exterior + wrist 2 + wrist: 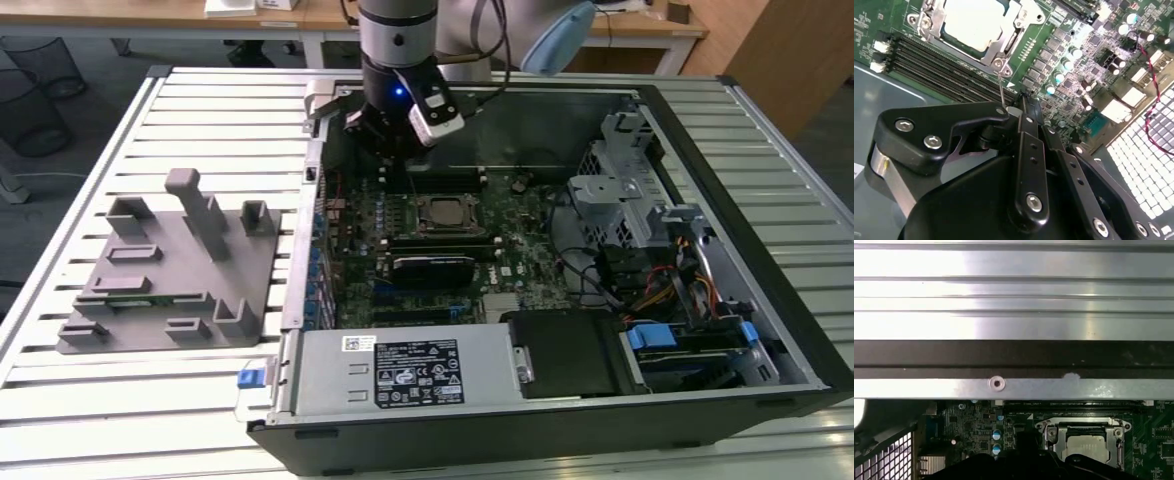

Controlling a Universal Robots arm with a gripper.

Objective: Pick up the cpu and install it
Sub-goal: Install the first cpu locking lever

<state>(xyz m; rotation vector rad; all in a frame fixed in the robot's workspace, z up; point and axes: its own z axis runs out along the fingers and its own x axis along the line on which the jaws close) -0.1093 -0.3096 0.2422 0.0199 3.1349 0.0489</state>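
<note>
Gripper (398, 150) position: I see it hanging inside the open computer case (747, 140), over the far edge of the motherboard (521, 215). In the second wrist view its fingers (1026, 117) meet, pressed together with nothing between them. The cpu (442, 212) sits in its socket frame (414, 222) mid-board, just nearer than the gripper. A grey fixture (174, 270) lies left of the case.

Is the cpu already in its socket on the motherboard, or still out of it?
In. The cpu lies flat inside the metal socket frame in both wrist views; the gripper above holds nothing.
</note>
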